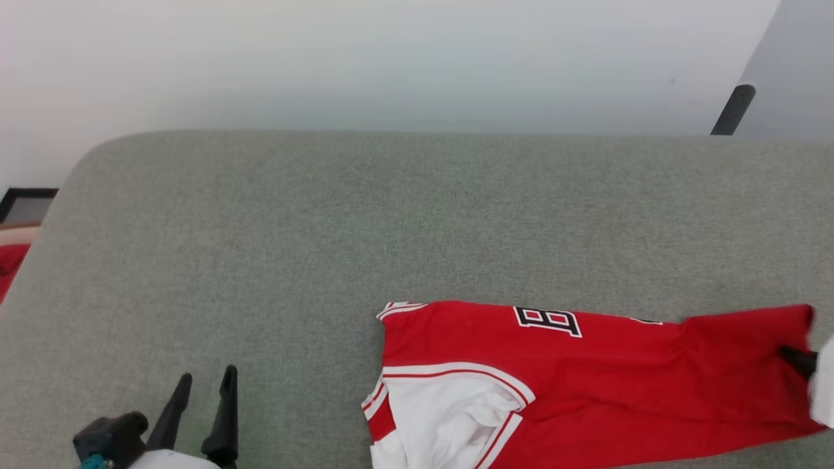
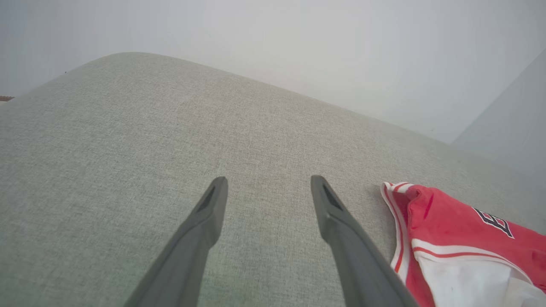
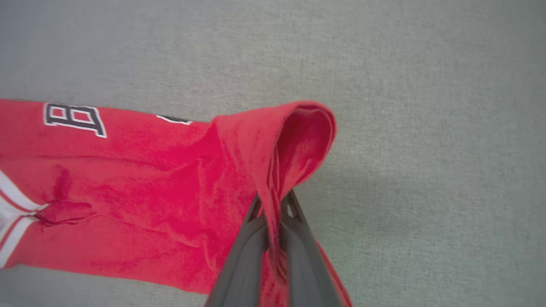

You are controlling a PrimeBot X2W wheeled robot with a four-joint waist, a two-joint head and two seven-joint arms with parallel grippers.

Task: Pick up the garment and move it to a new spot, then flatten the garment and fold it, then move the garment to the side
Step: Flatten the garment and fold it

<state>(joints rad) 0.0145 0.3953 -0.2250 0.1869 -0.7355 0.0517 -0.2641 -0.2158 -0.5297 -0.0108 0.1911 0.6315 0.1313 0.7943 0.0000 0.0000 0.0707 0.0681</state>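
Right pincer (image 3: 274, 200) tight on edge of garment (image 3: 128, 170)

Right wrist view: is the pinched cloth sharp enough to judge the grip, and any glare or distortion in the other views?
Right wrist view: shirt fold sharp enough in the shut right gripper, soft shadow beneath it; head view: even light, no glare; left wrist view: wide-angle lens bows the cushion edge, open left gripper crisp.

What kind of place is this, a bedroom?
Probably an indoor room, maybe a bedroom or a test room; I can't tell which. A grey fabric surface, like a bed or couch, stands before a plain white wall, with a red jersey lying on it.
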